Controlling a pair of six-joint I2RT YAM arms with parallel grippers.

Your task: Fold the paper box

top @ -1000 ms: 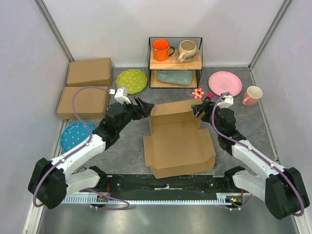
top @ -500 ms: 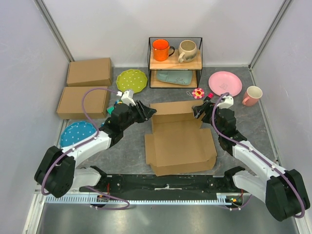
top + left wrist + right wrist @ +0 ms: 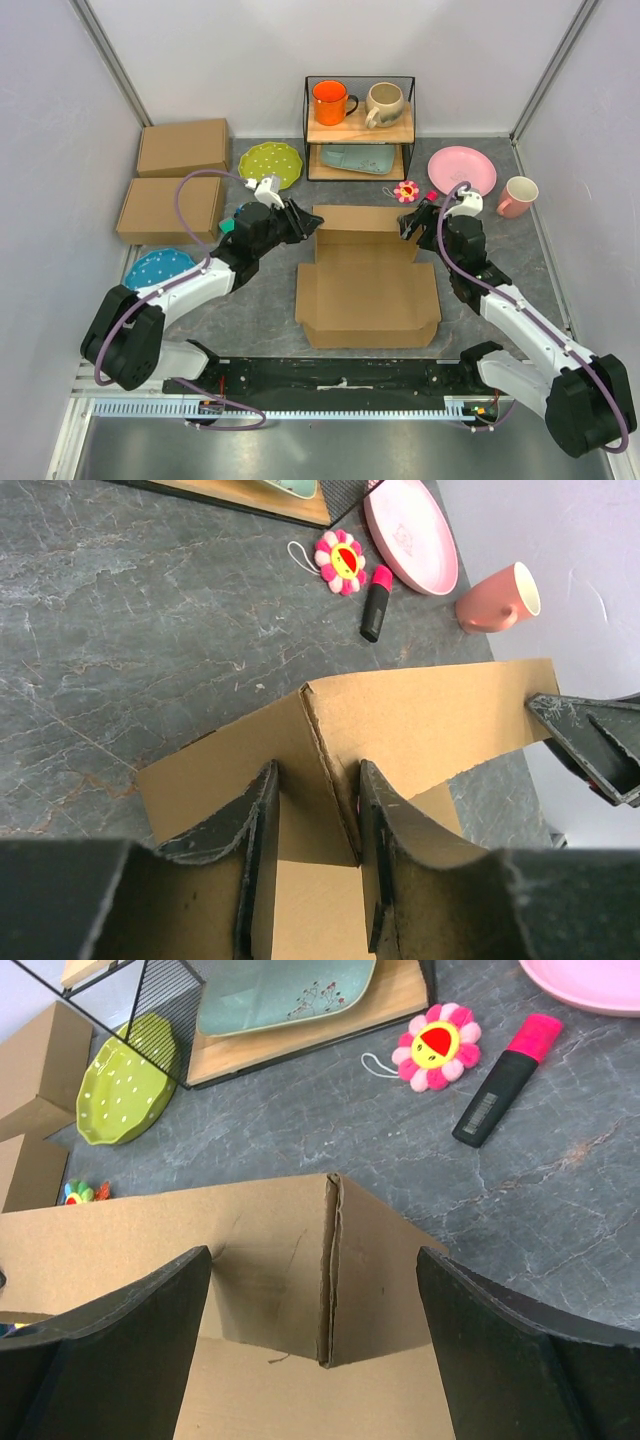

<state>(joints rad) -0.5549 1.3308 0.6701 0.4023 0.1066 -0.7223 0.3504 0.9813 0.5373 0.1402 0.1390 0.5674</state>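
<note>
1 paper box, brown corrugated card, part folded, is laid on the grey table between the 2 arms, at the middle of the top view. Its base is kept flat, its far wall is raised upright, and short side flaps are bent towards the near side at both ends of that wall. The left gripper is placed at the wall's left corner; in the left wrist view its jaws are held narrowly apart astride the corner fold, the gap being wider than the card's thickness. The right gripper is placed at the wall's right corner; in the right wrist view its jaws are spread wide, 1 finger to each side of the fold. Beyond the wall, 1 flower toy and 1 pink marker are laid side by side on the table, apart from the box. 1 wire rack is stood further back, with 1 orange mug and 1 beige mug on its upper shelf and 1 teal dish on its lower shelf. 1 green plate is set just left of the rack; 1 pink plate and 1 pink mug are set to its right. 2 shut items are kept at the far left, a far carton and a near carton, with 1 blue plate nearer still.
</note>
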